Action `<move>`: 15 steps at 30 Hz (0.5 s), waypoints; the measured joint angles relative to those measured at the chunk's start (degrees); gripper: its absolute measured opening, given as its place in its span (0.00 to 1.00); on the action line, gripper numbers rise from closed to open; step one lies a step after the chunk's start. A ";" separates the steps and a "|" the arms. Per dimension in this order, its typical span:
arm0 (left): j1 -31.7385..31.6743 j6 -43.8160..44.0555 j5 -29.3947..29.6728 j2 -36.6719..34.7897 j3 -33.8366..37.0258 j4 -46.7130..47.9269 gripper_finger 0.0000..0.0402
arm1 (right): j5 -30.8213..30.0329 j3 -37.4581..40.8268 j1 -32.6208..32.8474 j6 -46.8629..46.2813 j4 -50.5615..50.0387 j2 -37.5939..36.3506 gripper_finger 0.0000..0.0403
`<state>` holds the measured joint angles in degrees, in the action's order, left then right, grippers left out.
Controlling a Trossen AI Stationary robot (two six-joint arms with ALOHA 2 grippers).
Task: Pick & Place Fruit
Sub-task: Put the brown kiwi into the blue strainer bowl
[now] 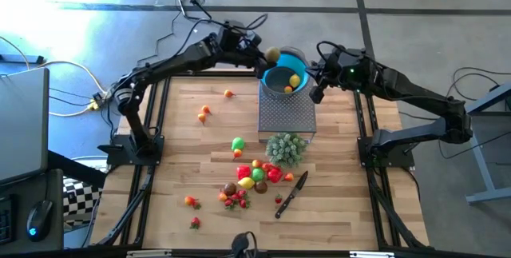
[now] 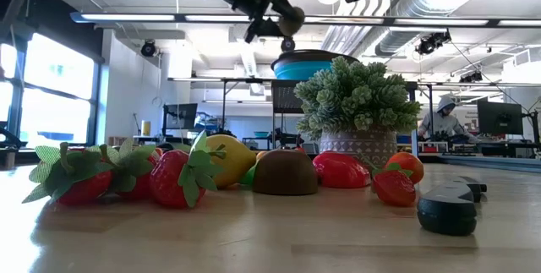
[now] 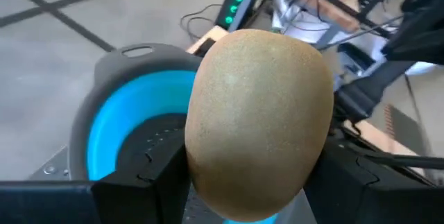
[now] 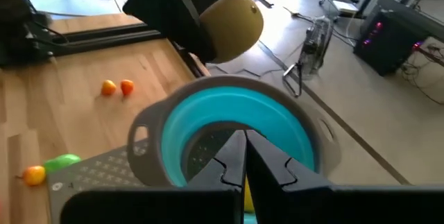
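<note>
My left gripper [image 1: 266, 55] holds a brown, egg-shaped fruit [image 1: 273, 53] in the air by the far left rim of the blue bowl [image 1: 281, 76]. The bowl stands on a perforated metal stand [image 1: 287, 114] at the table's far middle. A yellow fruit [image 1: 295, 81] and an orange one [image 1: 288, 89] lie in it. My right gripper [image 1: 317, 93] hovers shut at the bowl's right side, over its rim [image 4: 208, 92], with nothing in it. More fruit lies in a heap [image 1: 255, 175] at the table's middle. My left gripper pinches the brown fruit by two opposite sides [image 3: 198, 161] between its two fingers [image 3: 149, 179]. The fingers come from the table's left, slanting a little downward. The fruit is lifted clear, with the bowl [image 3: 114, 130] below and beyond it.
A pale green bushy cluster [image 1: 285, 148] stands just near of the stand. A black-handled knife [image 1: 291, 194] lies right of the heap. Loose fruits lie on the left half of the wood: two orange ones [image 1: 204, 113], another [image 1: 228, 93], a green one [image 1: 238, 143] and strawberries [image 1: 192, 202].
</note>
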<state>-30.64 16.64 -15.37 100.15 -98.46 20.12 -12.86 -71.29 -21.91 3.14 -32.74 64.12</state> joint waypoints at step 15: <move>3.12 -5.69 12.27 1.60 -0.19 5.99 0.54 | -0.92 0.00 0.00 0.18 -0.12 0.00 0.00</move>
<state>-27.52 10.95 -3.10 101.75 -98.65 26.11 -13.78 -71.29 -21.91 3.31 -32.85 64.12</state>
